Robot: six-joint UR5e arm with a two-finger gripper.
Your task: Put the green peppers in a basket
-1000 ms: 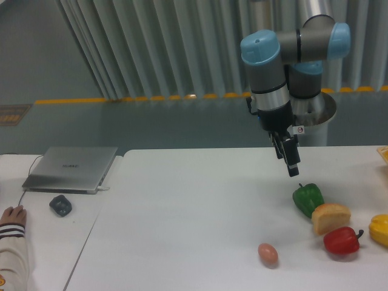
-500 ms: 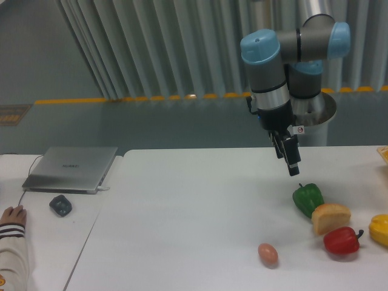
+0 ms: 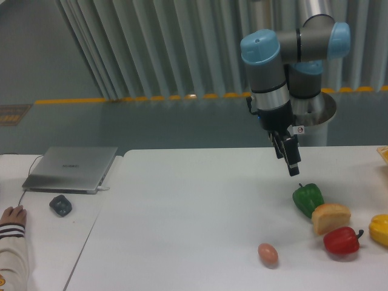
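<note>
Tool [image 3: 293, 171] is hanging above the worktop [image 3: 182, 206], up and left of the green pepper [image 3: 308, 198] and touching nothing; its fingers are spread. Pepper is lying on the worktop, touching a bread roll [image 3: 331, 217]. Red pepper [image 3: 341, 240], yellow pepper [image 3: 380, 228] and an egg [image 3: 268, 253] are sitting nearby

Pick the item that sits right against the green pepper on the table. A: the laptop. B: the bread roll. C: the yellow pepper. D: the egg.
B: the bread roll lies against the lower right side of the green pepper, while the egg sits apart toward the front, the yellow pepper is at the right edge, and the laptop is far left.
</note>
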